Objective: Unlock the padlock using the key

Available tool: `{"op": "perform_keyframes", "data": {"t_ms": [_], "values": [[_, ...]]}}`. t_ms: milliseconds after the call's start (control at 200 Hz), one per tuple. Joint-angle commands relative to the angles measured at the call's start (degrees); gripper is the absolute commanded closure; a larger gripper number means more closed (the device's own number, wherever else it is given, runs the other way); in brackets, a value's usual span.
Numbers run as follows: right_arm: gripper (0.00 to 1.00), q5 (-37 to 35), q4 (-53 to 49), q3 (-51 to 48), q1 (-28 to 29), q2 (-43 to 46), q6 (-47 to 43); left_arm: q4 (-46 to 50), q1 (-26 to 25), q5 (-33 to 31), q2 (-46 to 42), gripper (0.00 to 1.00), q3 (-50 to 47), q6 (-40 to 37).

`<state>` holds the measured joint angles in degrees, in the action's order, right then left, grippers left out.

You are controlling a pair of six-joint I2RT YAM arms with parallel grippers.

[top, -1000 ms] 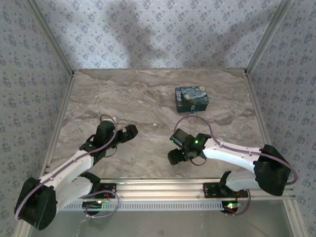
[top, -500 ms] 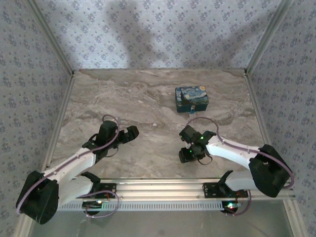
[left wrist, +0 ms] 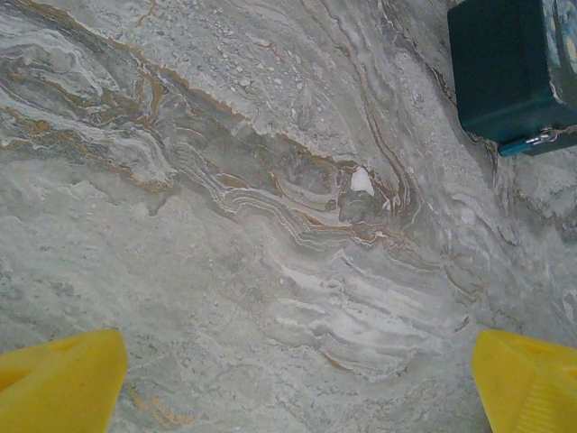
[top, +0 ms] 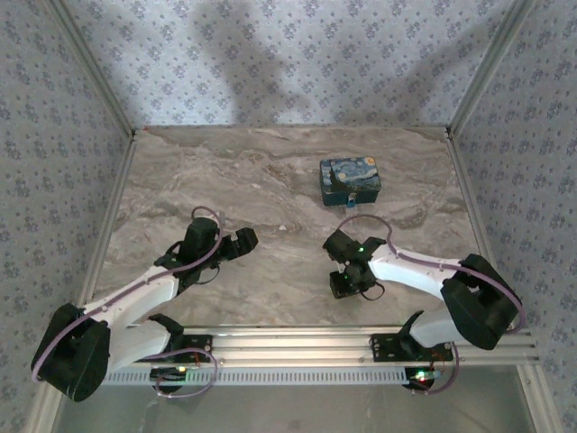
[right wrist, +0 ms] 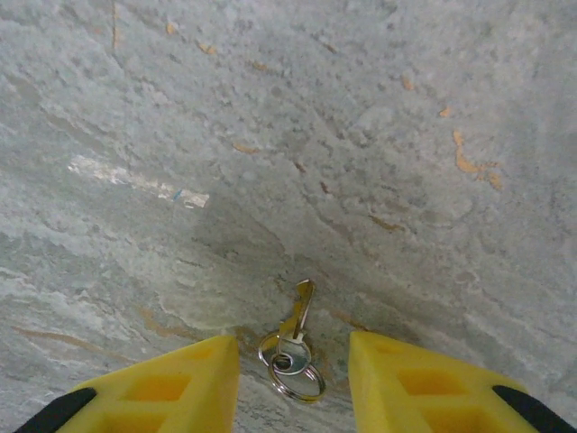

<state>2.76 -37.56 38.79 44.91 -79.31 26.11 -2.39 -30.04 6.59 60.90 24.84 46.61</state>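
Top external: marbled grey worktop, papered walls on three sides. Blue-and-yellow swirl-printed box sits toward the far right. The padlock, a tiny bluish speck, hangs at the box's near face; too small to tell whether its shackle is closed. Left gripper is at centre-left, pointing right and well apart from the box. Right gripper is tipped down at the worktop, nearer than the box and just left of it. The key is too small to pick out here. Left wrist: left gripper is spread wide, one yellow fingertip in each bottom corner, bare marble between. The dark teal side of the box is at the top right corner, with a bluish metallic bit at its lower edge, the padlock, partly cut off by the frame. Right wrist: right gripper is partly closed, low over the worktop. The key lies flat on the marble between the two yellow fingers, on a small split ring, blade pointing away. I cannot tell if either finger touches it; nothing is pinched.
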Motion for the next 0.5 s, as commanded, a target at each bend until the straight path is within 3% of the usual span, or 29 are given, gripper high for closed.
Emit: {"op": "perform_keyframes", "data": {"t_ms": [0,495], "values": [[0.64,0.2,-1.4,0.8,1.4,-1.0,0.4,-0.6,-0.4,-0.5,0.2,0.02,1.3,0.3],[0.78,-1.2,-3.5,1.3,3.7,-0.1,2.2,-0.3,-0.5,-0.7,0.0,0.02,1.2,0.2]]}}
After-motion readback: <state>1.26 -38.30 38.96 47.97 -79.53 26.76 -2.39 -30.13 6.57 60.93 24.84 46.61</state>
